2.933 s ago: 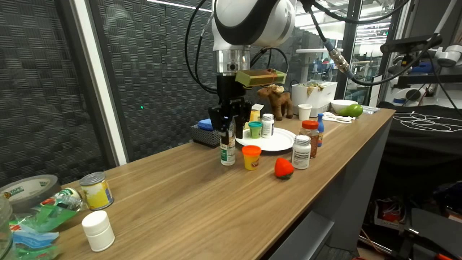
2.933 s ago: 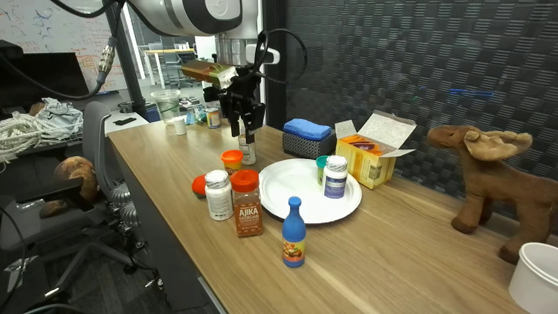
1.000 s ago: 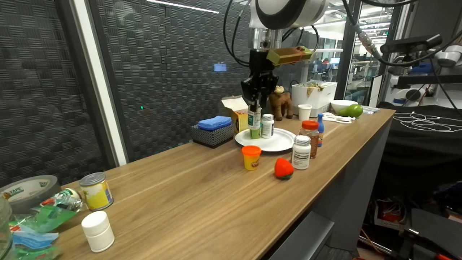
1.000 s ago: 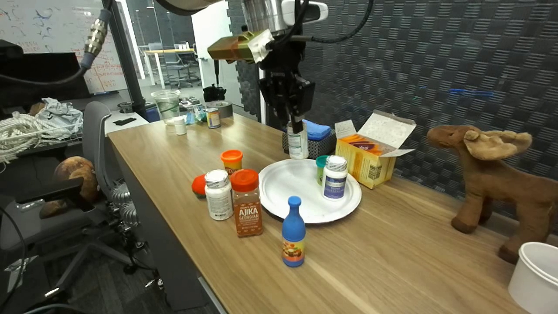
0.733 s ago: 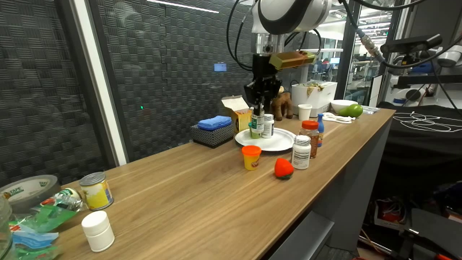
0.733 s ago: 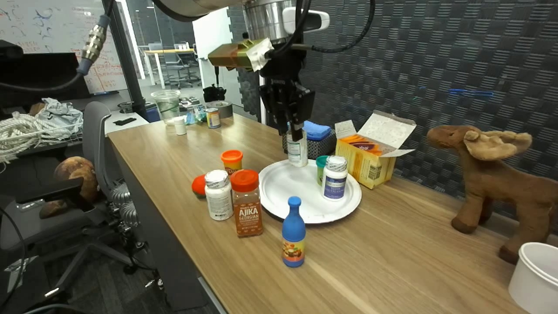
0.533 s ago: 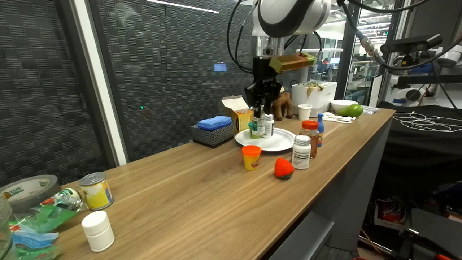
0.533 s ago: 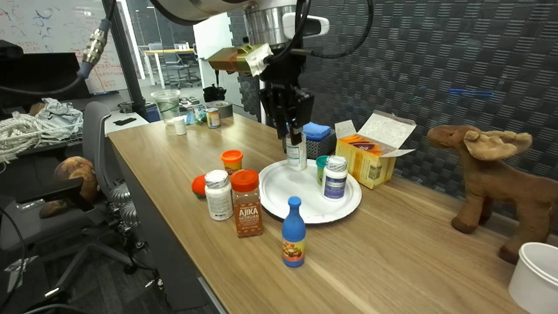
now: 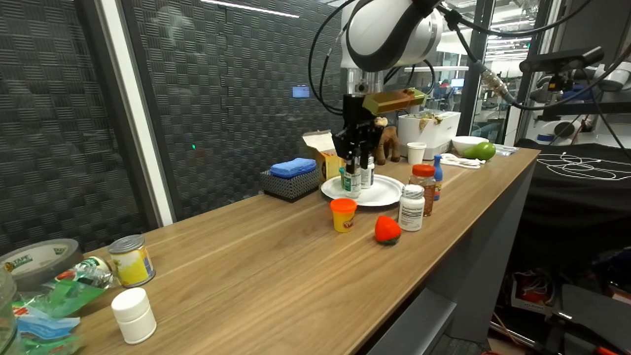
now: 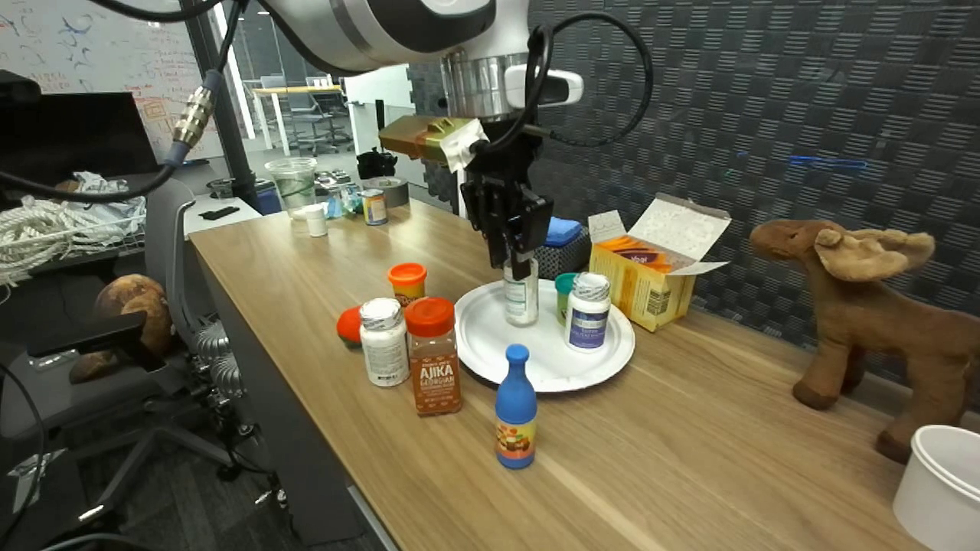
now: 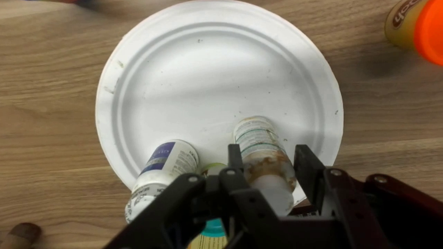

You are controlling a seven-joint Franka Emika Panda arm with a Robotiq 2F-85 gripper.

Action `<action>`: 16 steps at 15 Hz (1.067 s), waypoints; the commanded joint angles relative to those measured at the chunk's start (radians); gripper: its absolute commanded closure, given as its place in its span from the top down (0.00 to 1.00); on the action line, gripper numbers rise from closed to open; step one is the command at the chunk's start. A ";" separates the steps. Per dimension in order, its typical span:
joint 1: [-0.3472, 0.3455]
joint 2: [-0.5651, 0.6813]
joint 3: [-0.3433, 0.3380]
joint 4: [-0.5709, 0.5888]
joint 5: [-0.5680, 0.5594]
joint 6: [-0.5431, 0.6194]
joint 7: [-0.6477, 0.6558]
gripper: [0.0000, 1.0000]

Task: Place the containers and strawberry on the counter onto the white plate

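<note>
Dark panelled wall closes one long side. Counter runs beside it, its opposite edge dropping away toward the floor. Longest open run of wood: across the middle of an exterior view.

Toy moose: by the wall, well apart from me.

White plate: nearly the whole rim shows in my wrist view, the lowest part hidden under my linkage. Open room is the broad upper part of its floor.

My gripper points down over it, pinching a slim white bottle, one finger to each side (brown stains on the bottle's upper body, seen from the wrist). Bottle upright, base within the rim; I cannot tell whether it touches down or hangs just above.

Open yellow box: just beside the rim, wall side. Red-lidded jar and blue bottle: on the wood, off the plate. White bottle: just beside the jar, between plate and open edge.

Blue-labelled bottle: on the plate near its rim, teal-lidded cup close by it, leaving little room on that side of my fingers.

Orange-lidded cup: on the wood, apart from the rim.

Strawberry: on the wood, near the white bottle.
</note>
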 commanded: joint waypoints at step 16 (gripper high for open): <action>0.047 -0.010 -0.013 0.046 -0.061 0.055 0.104 1.00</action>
